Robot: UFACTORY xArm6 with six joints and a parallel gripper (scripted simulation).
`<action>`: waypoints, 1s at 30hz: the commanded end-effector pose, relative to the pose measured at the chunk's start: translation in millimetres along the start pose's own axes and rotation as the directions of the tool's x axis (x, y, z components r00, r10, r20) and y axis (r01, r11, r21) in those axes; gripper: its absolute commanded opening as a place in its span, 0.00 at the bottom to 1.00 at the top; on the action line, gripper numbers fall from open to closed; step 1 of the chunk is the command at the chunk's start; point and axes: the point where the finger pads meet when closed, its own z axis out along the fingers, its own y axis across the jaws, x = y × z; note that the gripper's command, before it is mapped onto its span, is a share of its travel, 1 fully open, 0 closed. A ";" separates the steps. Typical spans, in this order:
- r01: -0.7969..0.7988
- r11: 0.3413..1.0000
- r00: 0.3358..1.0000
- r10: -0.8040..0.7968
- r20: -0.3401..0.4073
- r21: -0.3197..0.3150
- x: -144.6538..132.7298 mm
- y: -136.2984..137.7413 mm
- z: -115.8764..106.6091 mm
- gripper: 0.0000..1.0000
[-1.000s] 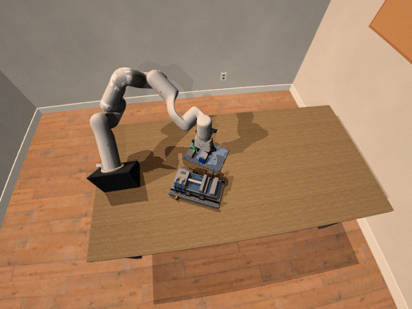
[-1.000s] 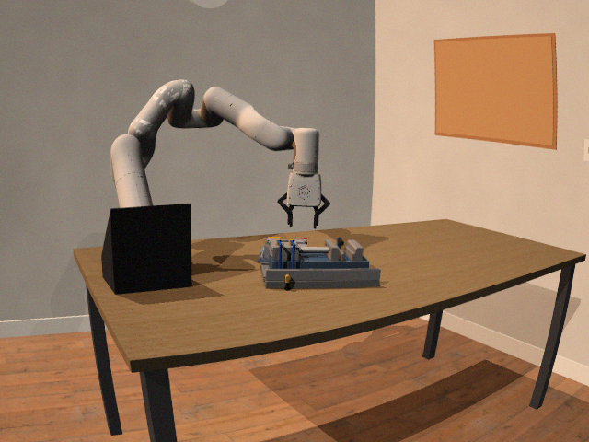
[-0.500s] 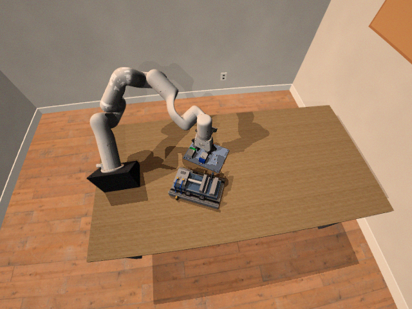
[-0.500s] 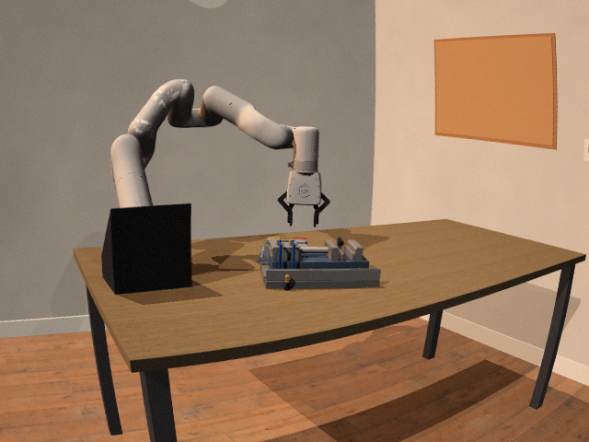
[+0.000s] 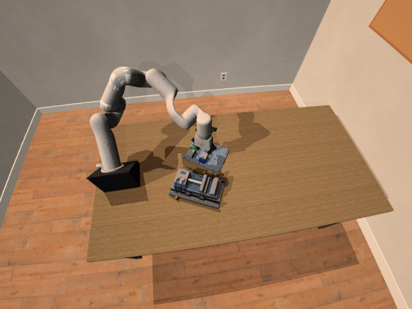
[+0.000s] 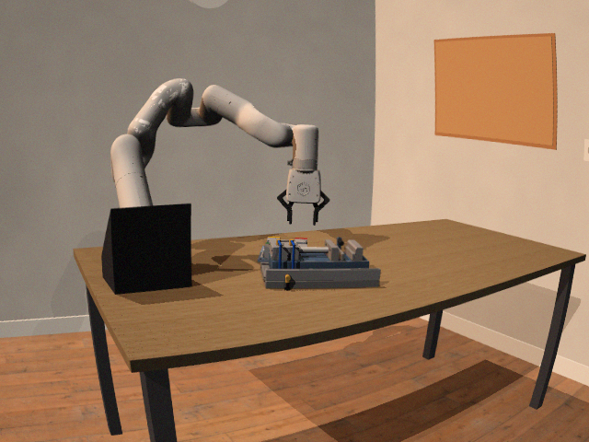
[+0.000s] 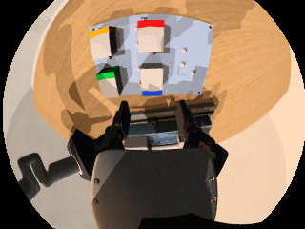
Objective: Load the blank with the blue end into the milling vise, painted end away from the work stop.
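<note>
One gripper (image 6: 302, 222) (image 7: 152, 108) hangs above the table (image 5: 282, 159) (image 6: 228, 314) (image 7: 248, 62), its two fingers standing well apart but short of fully spread, with nothing between them. Four blanks sit on the one infeed plate (image 5: 221, 154) (image 7: 197, 40) — a blank with the blue end (image 5: 203, 156) (image 7: 152, 79), one with a green end (image 5: 190, 152) (image 7: 110, 84), one with a red end (image 7: 151, 38) and one with a yellow end (image 7: 102, 44). Three small pegs (image 7: 184, 50) stand on the plate's other side. Beside the plate is one milling vise (image 5: 197, 187) (image 6: 322, 277), carrying two blue hoses (image 5: 175, 185) (image 6: 279, 255); the blue-ended blank is outside it.
</note>
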 end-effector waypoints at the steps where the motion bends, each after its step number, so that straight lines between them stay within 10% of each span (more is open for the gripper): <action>1: 0.001 1.000 1.000 -0.001 -0.001 -0.004 0.8 0.9 -2.0 0.74; 30: 0.001 1.000 1.000 -0.001 -0.001 -0.004 1.5 -0.3 -6.1 0.74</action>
